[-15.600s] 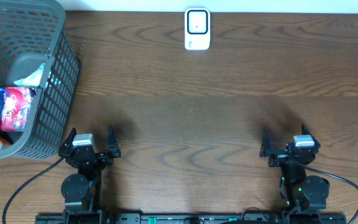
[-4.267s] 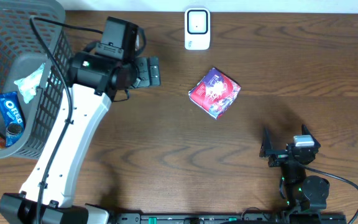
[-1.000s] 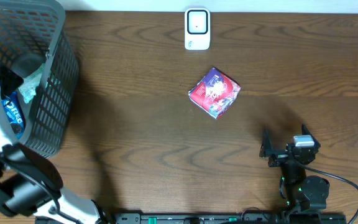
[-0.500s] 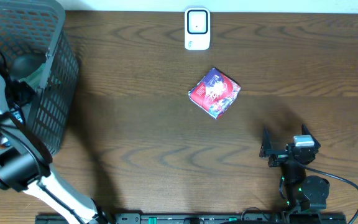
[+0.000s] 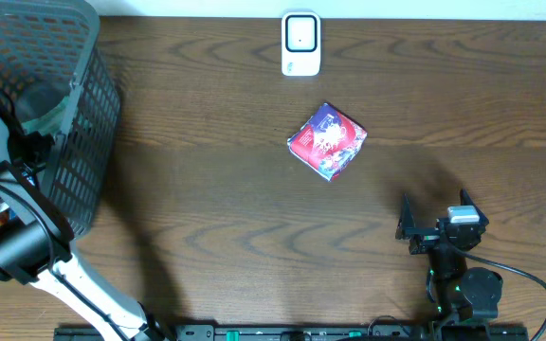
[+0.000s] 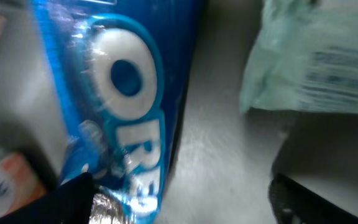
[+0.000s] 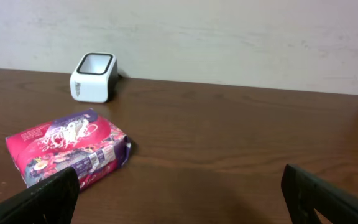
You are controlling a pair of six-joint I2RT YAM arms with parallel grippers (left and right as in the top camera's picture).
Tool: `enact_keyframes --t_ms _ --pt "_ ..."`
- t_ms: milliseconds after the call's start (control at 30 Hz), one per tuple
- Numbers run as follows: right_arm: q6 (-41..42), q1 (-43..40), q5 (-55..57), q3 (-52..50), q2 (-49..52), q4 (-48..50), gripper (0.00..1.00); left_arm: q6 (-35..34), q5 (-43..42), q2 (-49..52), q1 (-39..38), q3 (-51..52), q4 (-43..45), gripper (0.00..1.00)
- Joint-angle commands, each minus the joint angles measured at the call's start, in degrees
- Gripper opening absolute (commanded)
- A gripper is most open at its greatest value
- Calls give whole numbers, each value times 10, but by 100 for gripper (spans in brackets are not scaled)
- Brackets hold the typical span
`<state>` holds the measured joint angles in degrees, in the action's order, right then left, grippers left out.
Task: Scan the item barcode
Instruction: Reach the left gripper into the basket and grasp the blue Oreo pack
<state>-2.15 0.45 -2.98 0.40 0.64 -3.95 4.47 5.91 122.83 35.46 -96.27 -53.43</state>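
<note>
Over the table, the fixed camera shows the left arm (image 5: 3, 204) reaching into the grey basket (image 5: 83, 66) at the left edge. A few seconds ago it stood over the open wood beside the scanner (image 5: 300, 43). The red packet (image 5: 327, 141), which was in the basket at the start, now lies on the table (image 5: 254, 237) just below the scanner, untouched and apart from both arms. The right gripper (image 5: 434, 201) sits parked at the near edge exactly as before, fingers spread and empty.

At the left wrist, the camera is deep inside the basket. A blue biscuit packet (image 6: 126, 106) fills the left of the picture, lying lengthwise, with a pale green packet (image 6: 316, 68) at the upper right and a slice of an orange one (image 6: 5, 180) at the lower left. The left gripper (image 6: 182, 186) has its fingers wide apart; one dark tip is against the lower end of the blue packet, the other well to its right over bare basket floor. Nothing is grasped yet. The view is blurred, so the arm is probably moving.

At the right wrist, the red packet and the scanner are in plain sight across the wood, well apart from the spread fingers.

My reading is that the red packet has been dealt with and the blue one is next to be lifted out for scanning.
</note>
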Motion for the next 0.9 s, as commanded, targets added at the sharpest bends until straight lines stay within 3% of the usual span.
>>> enact_keyframes --t_ms 0,200,300,433,533,567,867 --pt "0 4 -2 -1 -3 -2 99 13 16 16 14 15 9 85" --pt "0 4 -1 -1 -4 -2 99 8 19 16 30 18 13 82" --pt "0 4 -1 -1 -3 -2 99 9 -15 16 33 30 17 69" --pt "-1 4 -1 -1 -4 -2 99 9 -25 16 32 56 32 40" --pt "0 3 -2 -1 -3 -2 99 2 -25 16 32 66 29 11" --pt "0 3 -2 -1 -4 -2 99 -4 -25 16 32 66 26 8" --pt "0 3 -1 -1 -4 -2 99 -65 -44 -50 31 27 -31 7"
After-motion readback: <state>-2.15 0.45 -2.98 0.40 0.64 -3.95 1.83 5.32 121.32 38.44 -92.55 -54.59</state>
